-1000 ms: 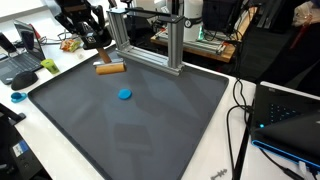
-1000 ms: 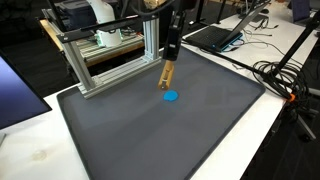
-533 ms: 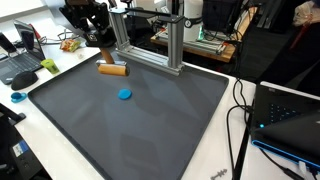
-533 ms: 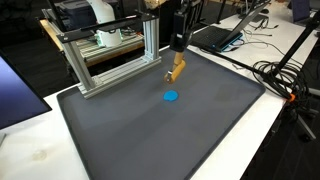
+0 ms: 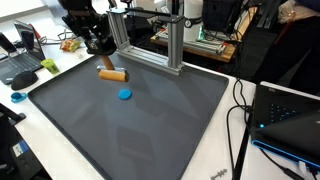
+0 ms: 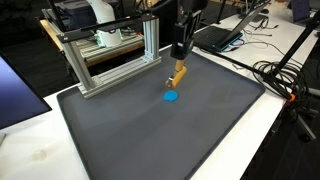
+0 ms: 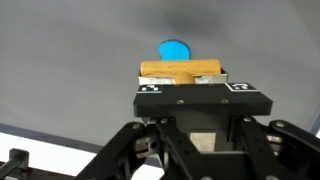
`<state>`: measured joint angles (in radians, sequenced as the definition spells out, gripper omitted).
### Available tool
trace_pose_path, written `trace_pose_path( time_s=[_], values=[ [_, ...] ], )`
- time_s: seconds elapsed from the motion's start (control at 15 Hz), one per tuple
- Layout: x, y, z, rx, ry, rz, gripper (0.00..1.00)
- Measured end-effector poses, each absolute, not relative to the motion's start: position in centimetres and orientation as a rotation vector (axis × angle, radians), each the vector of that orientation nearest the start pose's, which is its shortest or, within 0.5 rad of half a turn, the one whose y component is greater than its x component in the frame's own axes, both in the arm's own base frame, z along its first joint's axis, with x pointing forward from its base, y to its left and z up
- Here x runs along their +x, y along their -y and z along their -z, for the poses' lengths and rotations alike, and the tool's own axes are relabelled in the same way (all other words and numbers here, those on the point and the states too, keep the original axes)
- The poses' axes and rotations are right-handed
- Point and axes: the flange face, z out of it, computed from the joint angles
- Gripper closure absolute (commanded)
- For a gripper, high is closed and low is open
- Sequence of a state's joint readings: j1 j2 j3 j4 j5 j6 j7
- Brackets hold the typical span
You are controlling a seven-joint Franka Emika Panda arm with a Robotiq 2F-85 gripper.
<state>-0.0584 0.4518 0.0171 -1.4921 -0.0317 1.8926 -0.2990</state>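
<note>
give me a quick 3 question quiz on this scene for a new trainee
1. Multiple choice: what colour is the small disc on the dark mat? A red, B blue, C green.
2. True or false: in the wrist view, the wooden cylinder lies between the gripper and the disc.
3. Fill in: the metal frame stands at the mat's ____ (edge or middle).

Key: 1 B. 2 true. 3 edge.
</note>
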Motion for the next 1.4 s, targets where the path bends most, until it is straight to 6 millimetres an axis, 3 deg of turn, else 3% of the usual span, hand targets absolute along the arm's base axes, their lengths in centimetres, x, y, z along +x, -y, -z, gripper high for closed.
trace_pose_path(
  time_s=[0.27,0.6,0.87,1.4],
  values=[
    [68.9,2.9,-36.8,-3.160,0.239,0.016,0.78],
    [67.6,4.2,-33.1,-3.187,0.028,-0.023,0.78],
    [66.9,4.4,-31.9,-3.188,-0.113,-0.063,0.78],
    [66.5,2.3,-31.3,-3.179,-0.233,-0.067,0.78]
  ],
)
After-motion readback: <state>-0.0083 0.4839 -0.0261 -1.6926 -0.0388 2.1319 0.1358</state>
